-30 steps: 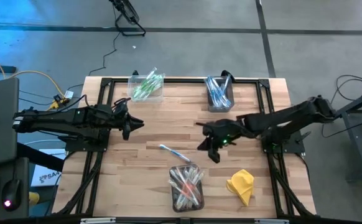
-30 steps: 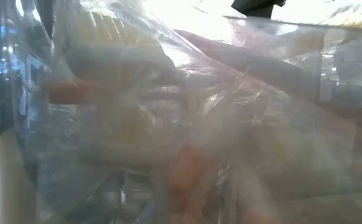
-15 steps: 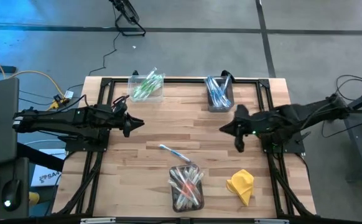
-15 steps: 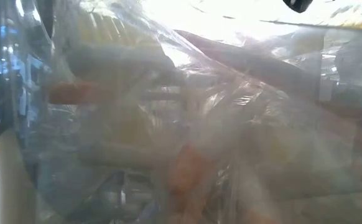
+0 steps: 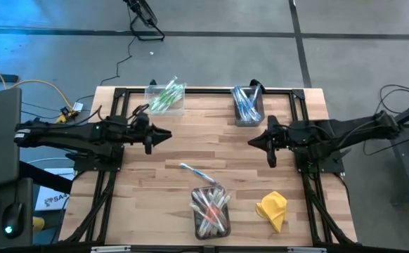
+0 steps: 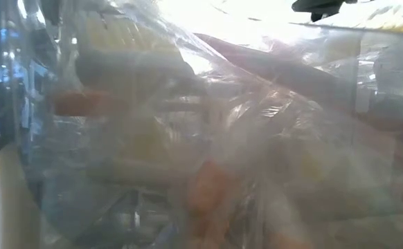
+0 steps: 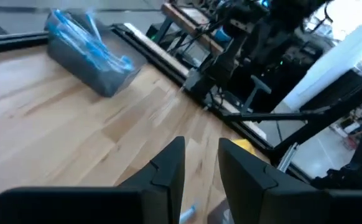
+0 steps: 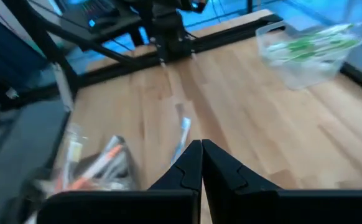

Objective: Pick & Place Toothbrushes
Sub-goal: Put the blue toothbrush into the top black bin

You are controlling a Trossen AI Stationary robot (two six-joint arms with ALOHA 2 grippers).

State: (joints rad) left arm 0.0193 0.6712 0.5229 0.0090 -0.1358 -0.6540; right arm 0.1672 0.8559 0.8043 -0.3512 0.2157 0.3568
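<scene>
A single toothbrush (image 5: 194, 172) with blue accents lies flat on the wooden table, near the middle; it also shows in the right wrist view (image 8: 182, 134). My left gripper (image 5: 168, 133) hovers above the table's left half, open and holding nothing (image 7: 201, 162). My right gripper (image 5: 251, 143) hovers above the right half, shut and holding nothing (image 8: 201, 155). Both point toward the middle, and the toothbrush lies between them, nearer the front edge. Neither gripper touches it.
A clear bin of green toothbrushes (image 5: 166, 98) stands at the far left, and a bin of blue ones (image 5: 247, 105) at the far right. A bin of pink-orange ones (image 5: 210, 209) is at the near edge, with a yellow cloth (image 5: 273, 209) beside it. That bin fills the low view.
My right gripper has drawn back from just beyond the lying toothbrush toward the table's right edge, rising and turning, and has stayed shut. My left gripper has reached a little toward the table's middle and tipped up toward level. The toothbrush has not moved.
</scene>
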